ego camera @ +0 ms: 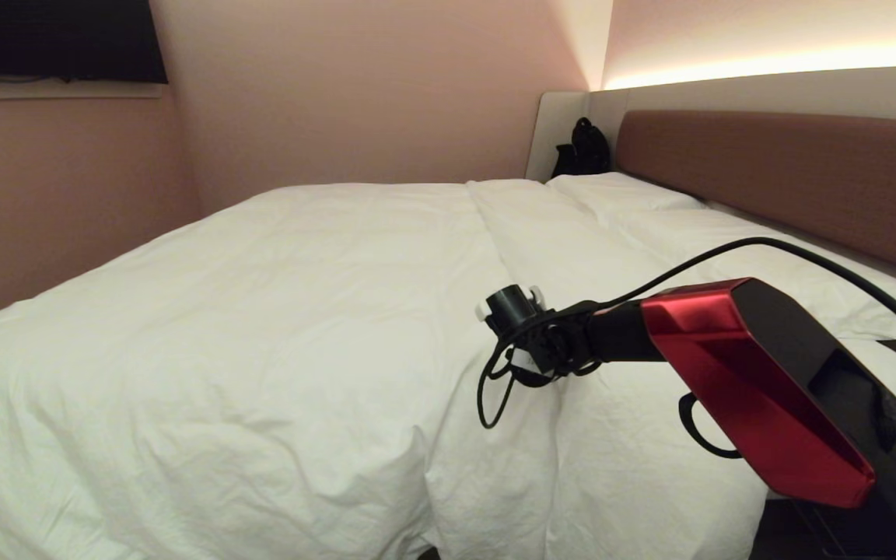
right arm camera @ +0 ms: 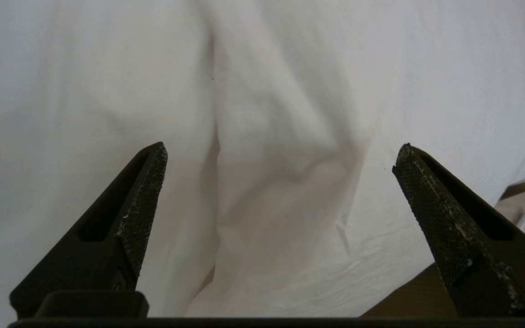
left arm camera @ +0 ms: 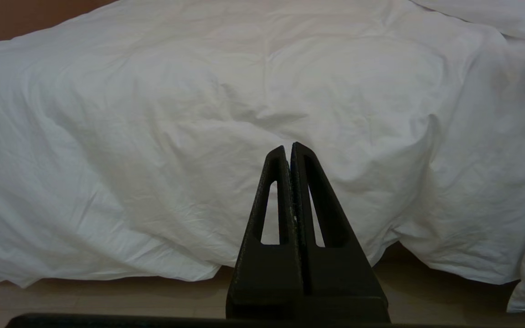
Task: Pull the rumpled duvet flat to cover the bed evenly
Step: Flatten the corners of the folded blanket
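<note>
The duvet (ego camera: 261,327) covers most of the bed (ego camera: 775,167), with a fold at lower middle. Right end effector (right arm camera: 280,159) is wide, holding nothing; left end effector (left arm camera: 288,150) is closed.

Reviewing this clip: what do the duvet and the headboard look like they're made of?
Duvet: woven cloth, probably cotton or a blend, matte white; it shows fine creases and puffs up over a soft filling. Headboard: padded, in a reddish-brown covering with a dull, even surface and no shine, which suggests fabric or matte faux leather; the weave is too fine to tell which.
</note>
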You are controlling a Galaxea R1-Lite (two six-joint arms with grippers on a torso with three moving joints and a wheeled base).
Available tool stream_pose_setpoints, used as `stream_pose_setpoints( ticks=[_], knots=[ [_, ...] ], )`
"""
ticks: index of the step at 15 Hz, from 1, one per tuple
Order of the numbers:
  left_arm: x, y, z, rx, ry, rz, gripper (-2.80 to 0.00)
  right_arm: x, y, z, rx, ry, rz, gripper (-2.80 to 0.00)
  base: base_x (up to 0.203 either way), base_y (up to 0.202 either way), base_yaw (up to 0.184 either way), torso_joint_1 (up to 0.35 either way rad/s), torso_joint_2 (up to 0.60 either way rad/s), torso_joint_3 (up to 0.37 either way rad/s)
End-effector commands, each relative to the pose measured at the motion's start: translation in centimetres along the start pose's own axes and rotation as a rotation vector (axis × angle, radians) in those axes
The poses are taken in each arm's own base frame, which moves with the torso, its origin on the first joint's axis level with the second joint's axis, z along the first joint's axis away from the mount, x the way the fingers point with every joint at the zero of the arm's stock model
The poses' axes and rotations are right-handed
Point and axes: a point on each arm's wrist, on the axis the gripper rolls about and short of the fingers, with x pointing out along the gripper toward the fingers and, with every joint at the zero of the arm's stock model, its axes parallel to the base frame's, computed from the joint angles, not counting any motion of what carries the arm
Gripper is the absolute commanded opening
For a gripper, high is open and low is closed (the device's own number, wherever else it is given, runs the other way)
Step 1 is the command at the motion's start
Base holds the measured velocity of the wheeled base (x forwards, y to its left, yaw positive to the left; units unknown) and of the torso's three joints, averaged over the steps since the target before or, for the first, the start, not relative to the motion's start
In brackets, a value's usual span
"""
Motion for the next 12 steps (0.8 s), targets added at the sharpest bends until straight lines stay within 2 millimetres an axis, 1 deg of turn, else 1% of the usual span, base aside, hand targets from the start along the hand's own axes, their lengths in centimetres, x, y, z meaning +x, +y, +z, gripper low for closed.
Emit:
stream_pose_setpoints(
  ticks=[1,3,7,12],
  knots=[
    [0.0,0.0,0.0,0.000,-0.001,0.000,-2.80,0.3,0.1,-0.2,-0.006,0.003,-0.021,0.00,0.000,0.000,0.000,0.000,0.00,0.000],
    [0.0,0.0,0.0,0.000,-0.001,0.000,-2.80,0.6,0.3,-0.4,-0.011,0.010,-0.023,0.00,0.000,0.000,0.000,0.000,0.00,0.000],
    [0.0,0.0,0.0,0.000,-0.001,0.000,-2.80,2.2,0.0,-0.9,-0.010,0.034,-0.045,0.00,0.000,0.000,0.000,0.000,0.00,0.000],
    [0.0,0.0,0.0,0.000,-0.001,0.000,-2.80,2.9,-0.4,-1.0,-0.005,0.046,-0.060,0.00,0.000,0.000,0.000,0.000,0.00,0.000]
  ],
)
